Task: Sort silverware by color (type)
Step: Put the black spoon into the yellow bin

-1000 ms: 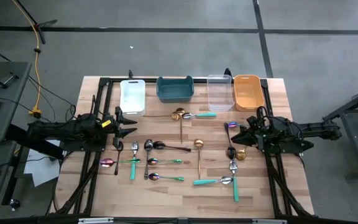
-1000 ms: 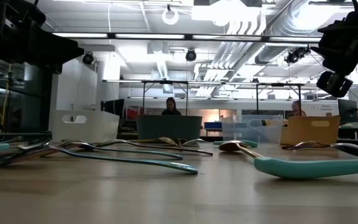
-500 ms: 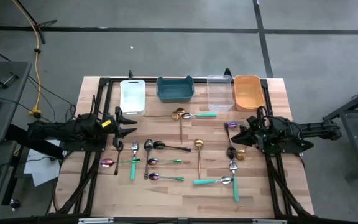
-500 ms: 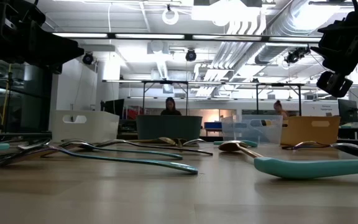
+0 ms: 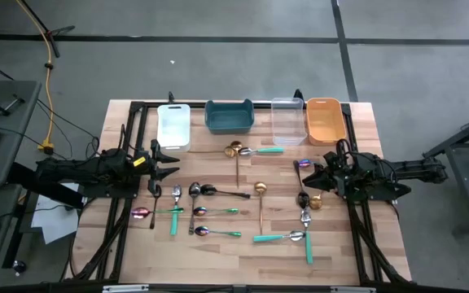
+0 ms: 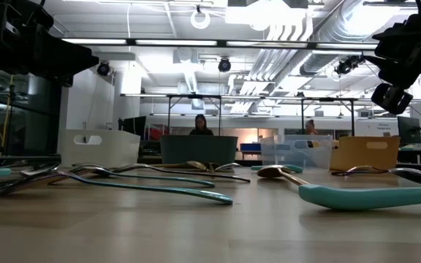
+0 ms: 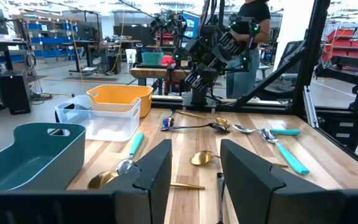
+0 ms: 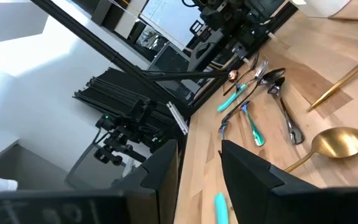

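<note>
Around the silverware [image 5: 218, 210], both grippers hang empty.

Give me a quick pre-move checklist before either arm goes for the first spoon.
1. Left gripper empty, jaws apart in its wrist view: ok.
2. Right gripper empty, jaws apart: ok.
3. White bin, teal bin, clear bin and orange bin in a row at the far edge: ok.
4. Bins hold no silverware: ok from above.
5. Spoons separated for single picks: not ok, gold spoon and others cross or touch.
</note>
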Available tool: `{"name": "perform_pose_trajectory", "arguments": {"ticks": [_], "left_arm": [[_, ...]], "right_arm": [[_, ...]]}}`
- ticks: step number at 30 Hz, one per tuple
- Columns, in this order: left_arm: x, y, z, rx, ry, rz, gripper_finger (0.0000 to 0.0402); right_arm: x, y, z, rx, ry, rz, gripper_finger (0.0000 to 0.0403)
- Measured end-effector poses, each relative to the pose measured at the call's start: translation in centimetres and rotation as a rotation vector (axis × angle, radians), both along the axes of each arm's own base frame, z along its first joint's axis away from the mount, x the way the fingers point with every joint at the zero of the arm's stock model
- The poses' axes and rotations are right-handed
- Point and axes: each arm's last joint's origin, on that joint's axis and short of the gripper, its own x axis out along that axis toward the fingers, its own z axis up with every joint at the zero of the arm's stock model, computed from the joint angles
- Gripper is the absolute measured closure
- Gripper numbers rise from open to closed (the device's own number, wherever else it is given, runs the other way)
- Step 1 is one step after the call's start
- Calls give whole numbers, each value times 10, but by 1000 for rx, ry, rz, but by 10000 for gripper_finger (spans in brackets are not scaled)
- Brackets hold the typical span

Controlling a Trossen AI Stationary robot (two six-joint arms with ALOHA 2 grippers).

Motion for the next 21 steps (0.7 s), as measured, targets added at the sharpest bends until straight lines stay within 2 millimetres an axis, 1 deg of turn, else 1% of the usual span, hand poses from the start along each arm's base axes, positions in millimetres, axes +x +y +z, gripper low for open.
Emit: {"name": "perform_pose_trajectory", "arguments": {"ticks": [6,10,14,21], "left_arm": [[0,0,0,0,0,0,273],[0,0,0,0,0,0,273],[0,0,0,0,-1,0,273],[0,0,0,0,0,0,273]], "right_arm": [[0,0,0,1,1,0,285],[0,0,0,34,9,-3,285],[1,-3,0,35,9,-96,285],[1,-5,0,38,9,-157,285]]}}
